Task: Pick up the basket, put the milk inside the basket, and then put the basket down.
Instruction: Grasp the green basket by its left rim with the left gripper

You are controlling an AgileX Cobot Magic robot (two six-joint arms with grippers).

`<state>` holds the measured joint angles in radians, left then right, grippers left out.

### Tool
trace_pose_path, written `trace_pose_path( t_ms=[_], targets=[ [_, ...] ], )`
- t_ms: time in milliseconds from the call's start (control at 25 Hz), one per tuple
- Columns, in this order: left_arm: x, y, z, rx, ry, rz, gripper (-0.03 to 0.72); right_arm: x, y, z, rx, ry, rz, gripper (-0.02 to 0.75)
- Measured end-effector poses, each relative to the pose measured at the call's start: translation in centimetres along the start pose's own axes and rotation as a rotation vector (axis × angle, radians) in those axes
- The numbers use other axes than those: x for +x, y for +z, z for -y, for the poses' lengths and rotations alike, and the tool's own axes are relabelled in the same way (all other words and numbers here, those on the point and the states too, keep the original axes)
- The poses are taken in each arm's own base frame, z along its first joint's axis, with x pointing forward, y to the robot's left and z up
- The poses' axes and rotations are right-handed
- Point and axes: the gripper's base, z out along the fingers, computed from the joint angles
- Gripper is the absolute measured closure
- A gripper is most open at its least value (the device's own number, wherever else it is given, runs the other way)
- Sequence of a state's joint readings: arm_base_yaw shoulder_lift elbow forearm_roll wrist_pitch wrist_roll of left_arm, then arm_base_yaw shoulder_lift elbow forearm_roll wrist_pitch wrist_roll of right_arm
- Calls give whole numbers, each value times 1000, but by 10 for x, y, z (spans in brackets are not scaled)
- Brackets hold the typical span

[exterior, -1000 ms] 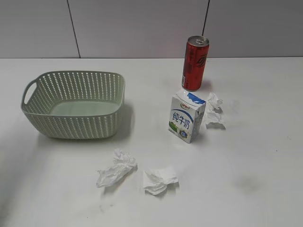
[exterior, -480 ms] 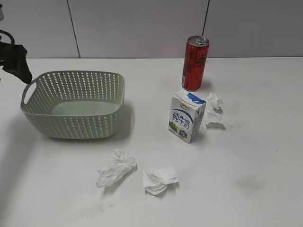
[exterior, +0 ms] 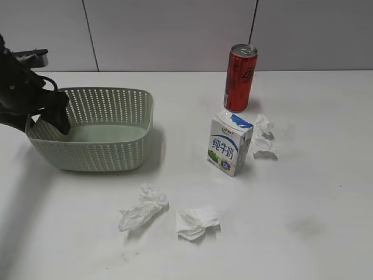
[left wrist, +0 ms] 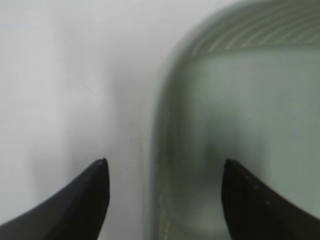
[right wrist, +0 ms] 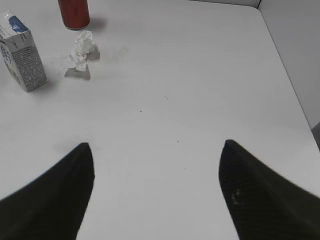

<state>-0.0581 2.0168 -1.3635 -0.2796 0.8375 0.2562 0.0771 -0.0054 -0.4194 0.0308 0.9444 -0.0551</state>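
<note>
Basket [exterior: 96, 131]: pale sage-green plastic, rounded rectangle, lattice walls, standing on the white table [exterior: 315, 192] at the left. Its floor shows bare and green; nothing lies inside it apart from a dark fingertip dipping past the left rim.

Left gripper [exterior: 45, 121]: black, at the basket's left end, fingers spread. In the left wrist view the gripper [left wrist: 165, 170] straddles the end wall of the basket [left wrist: 240, 110], one finger outside over the table, the other over the interior. That view is blurred; whether the fingers touch the wall I cannot tell.

Milk [exterior: 229, 144]: small white flat-topped carton with a blue top and blue characters, upright on the table right of centre, well apart from the basket. Also seen at the upper left of the right wrist view [right wrist: 22, 55].

Red can [exterior: 240, 77]: upright behind the milk, near it, not touching.

Crumpled tissues: one [exterior: 263, 136] just beside the carton's right side, two more near the front edge, [exterior: 143, 207] and [exterior: 197, 222], close together.

Right gripper [right wrist: 156, 172]: seen only through its own wrist camera, fingers wide apart over bare table, holding nothing, well away from the carton
</note>
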Motion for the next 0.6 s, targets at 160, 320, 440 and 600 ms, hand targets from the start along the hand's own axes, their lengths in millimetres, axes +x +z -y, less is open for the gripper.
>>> trace_pose_path(
  t_ms=[160,320,440,600],
  targets=[
    [-2,2,-2,-21,-39,18,258,0,0,0,0,0,0,146],
    [-3,2,-3,-22,-78,28,527,0,0,0,0,0,0,146],
    [-3,2,-3,-27,-97,25,680,0,0,0,0,0,0,146],
    [-3,2,-3,-27,-142,23,688,0,0,0,0,0,0,146]
  ],
)
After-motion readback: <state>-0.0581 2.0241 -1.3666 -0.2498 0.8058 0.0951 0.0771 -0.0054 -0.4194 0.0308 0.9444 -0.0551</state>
